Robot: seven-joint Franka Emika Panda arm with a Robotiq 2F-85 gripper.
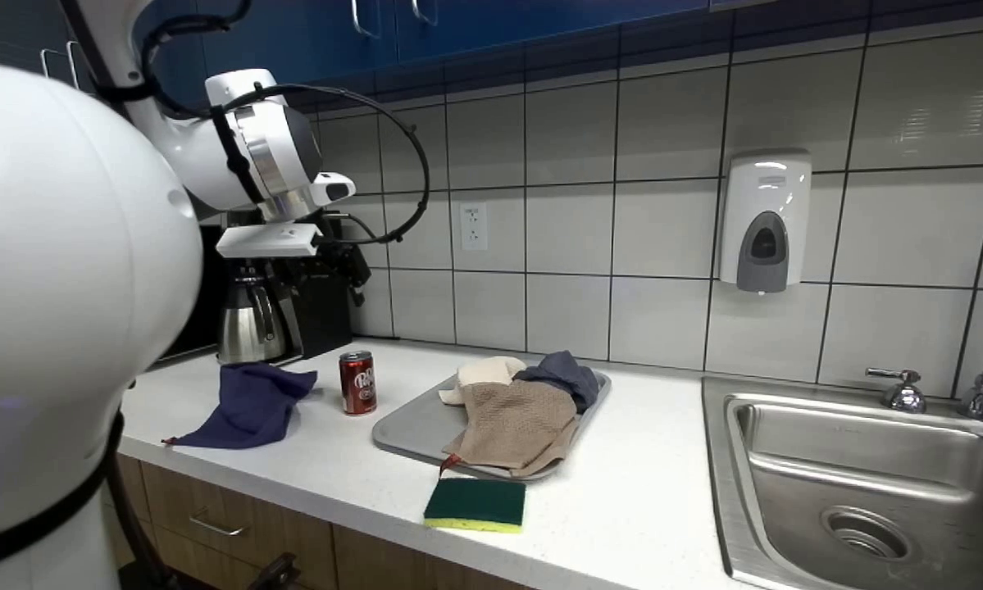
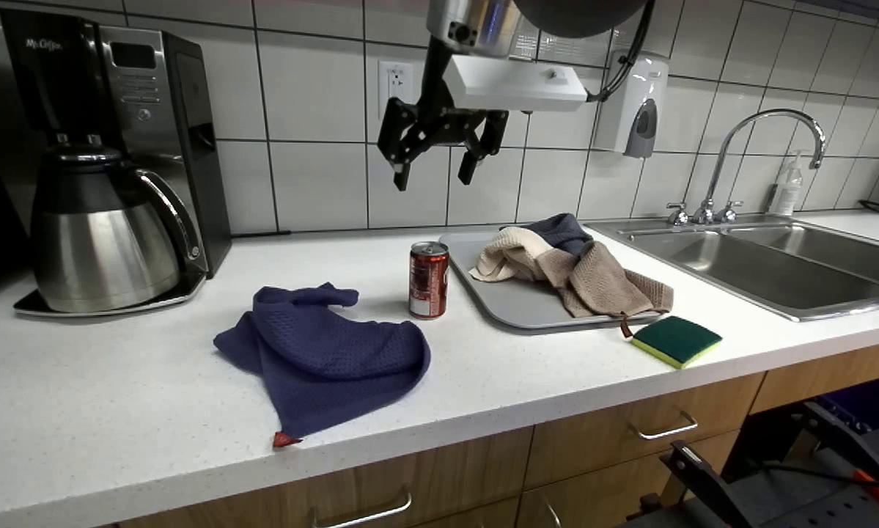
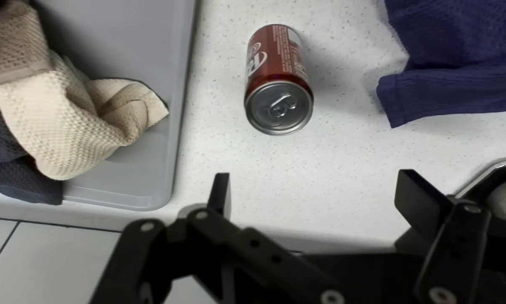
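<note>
Red can (image 2: 429, 281) stands below the end effector (image 2: 433, 177).

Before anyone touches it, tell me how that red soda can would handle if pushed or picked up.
The soda can would likely tip if pushed high, since it stands upright and is taller than wide. Tipped over, it could roll, given its round body. Its smooth, shiny surface may slip in a loose grip.

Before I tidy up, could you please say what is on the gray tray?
A cream cloth, a brown cloth and a dark blue-gray cloth; whatever their folds cover is hidden.
</note>
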